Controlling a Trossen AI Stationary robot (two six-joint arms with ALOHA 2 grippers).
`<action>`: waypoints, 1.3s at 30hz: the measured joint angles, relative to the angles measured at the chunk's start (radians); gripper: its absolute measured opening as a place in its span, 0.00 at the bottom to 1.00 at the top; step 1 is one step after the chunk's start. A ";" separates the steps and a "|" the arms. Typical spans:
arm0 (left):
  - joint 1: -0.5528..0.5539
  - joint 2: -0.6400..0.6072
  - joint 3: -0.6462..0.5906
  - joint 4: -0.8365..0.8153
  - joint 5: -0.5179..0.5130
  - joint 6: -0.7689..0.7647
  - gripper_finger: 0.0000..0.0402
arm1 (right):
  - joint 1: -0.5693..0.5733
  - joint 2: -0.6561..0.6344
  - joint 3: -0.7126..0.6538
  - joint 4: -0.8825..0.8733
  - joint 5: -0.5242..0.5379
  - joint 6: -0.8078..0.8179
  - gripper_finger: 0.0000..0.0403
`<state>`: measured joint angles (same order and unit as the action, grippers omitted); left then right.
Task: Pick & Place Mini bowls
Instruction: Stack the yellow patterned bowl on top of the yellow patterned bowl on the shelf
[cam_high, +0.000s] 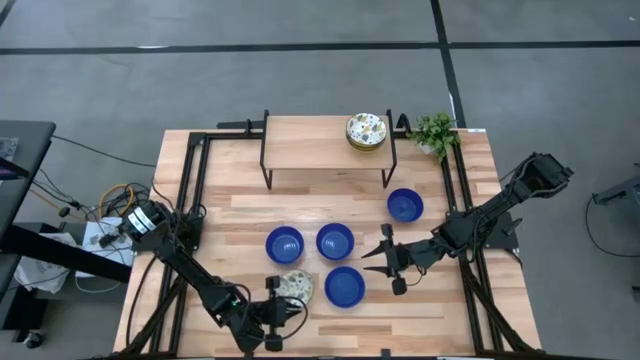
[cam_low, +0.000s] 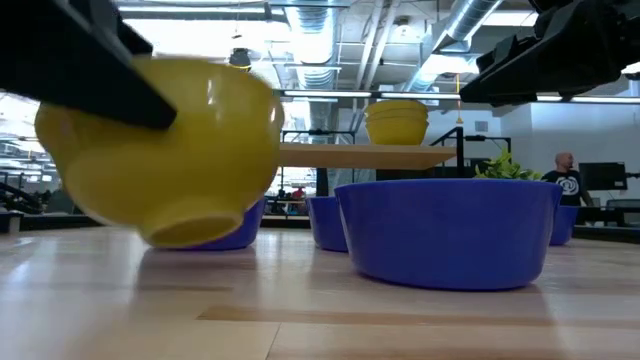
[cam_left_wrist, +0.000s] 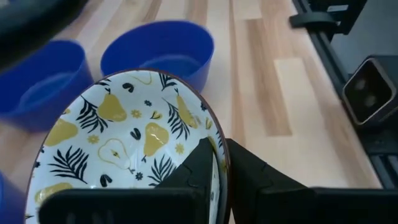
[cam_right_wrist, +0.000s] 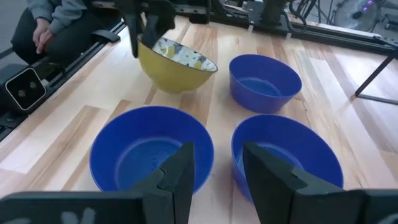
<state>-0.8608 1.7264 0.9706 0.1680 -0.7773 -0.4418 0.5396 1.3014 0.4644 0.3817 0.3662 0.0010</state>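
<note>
A patterned mini bowl (cam_left_wrist: 124, 137), yellow outside with pears and leaves inside, hangs tilted near the table's front edge, with my left gripper (cam_left_wrist: 222, 163) shut on it. In the high view this bowl (cam_high: 295, 285) is left of a blue mini bowl (cam_high: 344, 287). Three more blue bowls (cam_high: 284, 243) (cam_high: 335, 240) (cam_high: 405, 205) rest on their bases mid-table. My right gripper (cam_right_wrist: 217, 174) stands open above the blue bowls, nothing between its fingers. A stack of patterned bowls (cam_high: 366, 131) sits on a low shelf. My left gripper pinches the patterned bowl's rim (cam_left_wrist: 219, 149) on its near side, one finger (cam_left_wrist: 198, 168) inside the bowl and one outside its wall. The fingers slant down from the table's near left. The bowl is lifted clear of the table and tilted, its foot (cam_low: 192, 232) off the wood.
A low wooden shelf on black legs (cam_high: 325, 150) stands at the back, with a small green plant (cam_high: 435, 132) to its right. Black rails run along both table sides. A person sits beyond the table (cam_right_wrist: 50, 25).
</note>
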 joint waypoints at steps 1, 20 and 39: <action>0.000 0.000 0.007 0.000 -0.001 0.011 0.08 | 0.000 0.000 0.000 0.001 0.000 0.000 0.31; 0.043 0.155 0.233 -0.003 -0.018 0.507 0.08 | 0.018 0.000 0.043 0.023 -0.001 0.089 0.31; 0.141 0.155 0.235 0.005 -0.218 0.426 0.08 | -0.133 0.143 0.372 -0.277 0.002 0.101 0.31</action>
<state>-0.7203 1.8816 1.2053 0.1729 -0.9953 -0.0162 0.4066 1.4445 0.8363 0.1048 0.3681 0.1023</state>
